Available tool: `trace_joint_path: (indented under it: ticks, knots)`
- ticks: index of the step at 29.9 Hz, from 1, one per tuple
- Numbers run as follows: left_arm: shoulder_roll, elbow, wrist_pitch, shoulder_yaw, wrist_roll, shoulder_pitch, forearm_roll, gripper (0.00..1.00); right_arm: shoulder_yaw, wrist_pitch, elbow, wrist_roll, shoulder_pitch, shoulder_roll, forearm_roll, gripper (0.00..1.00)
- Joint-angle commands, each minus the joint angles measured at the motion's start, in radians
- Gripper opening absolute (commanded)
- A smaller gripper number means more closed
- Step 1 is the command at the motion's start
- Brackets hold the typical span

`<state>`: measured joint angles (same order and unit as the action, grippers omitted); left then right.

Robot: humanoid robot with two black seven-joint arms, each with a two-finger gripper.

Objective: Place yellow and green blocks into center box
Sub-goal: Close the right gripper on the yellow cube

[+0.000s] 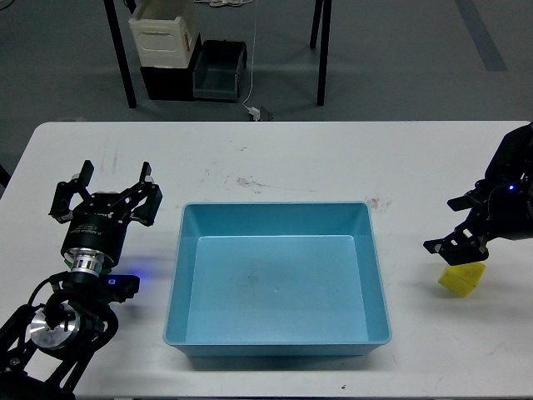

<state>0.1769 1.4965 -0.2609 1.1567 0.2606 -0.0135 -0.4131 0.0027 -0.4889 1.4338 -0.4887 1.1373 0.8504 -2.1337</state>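
A yellow block (463, 280) lies on the white table (291, 162) at the right, outside the blue box (277, 281), which stands empty in the middle. My right gripper (445, 227) is open and hangs just over the block's top left, partly covering it. I cannot tell if it touches the block. My left gripper (104, 190) is open and empty at the left, beside the box's left wall. No green block is in view.
Behind the table, on the floor, stand a cream crate (165, 33), a dark bin (220, 70) and black table legs (122, 58). The table's far edge runs along the top.
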Motion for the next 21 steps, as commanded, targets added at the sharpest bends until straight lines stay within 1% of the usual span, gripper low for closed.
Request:
trace_joint_path:
  ticks: [1,6,11,16,21]
  knots:
    - [0.0,-0.001,0.0,-0.002,0.0,0.0,0.0,1.0,-0.058,0.0,-0.007,0.0,0.012,-0.005,-0.048,0.98]
    - [-0.005,-0.013,0.002,-0.008,0.0,0.001,0.0,1.0,-0.092,0.0,-0.059,0.0,0.013,-0.016,-0.048,0.98]
    - [-0.005,-0.013,0.002,-0.006,0.0,0.001,0.0,1.0,-0.101,0.0,-0.099,0.0,0.013,-0.056,-0.048,0.98]
    - [-0.005,-0.013,0.002,-0.003,0.0,0.001,0.0,1.0,-0.151,0.0,-0.131,0.0,0.013,-0.099,-0.048,0.98]
    - [-0.004,-0.016,0.002,-0.003,0.0,-0.002,0.0,1.0,-0.187,0.0,-0.148,0.0,0.012,-0.102,-0.048,0.97]
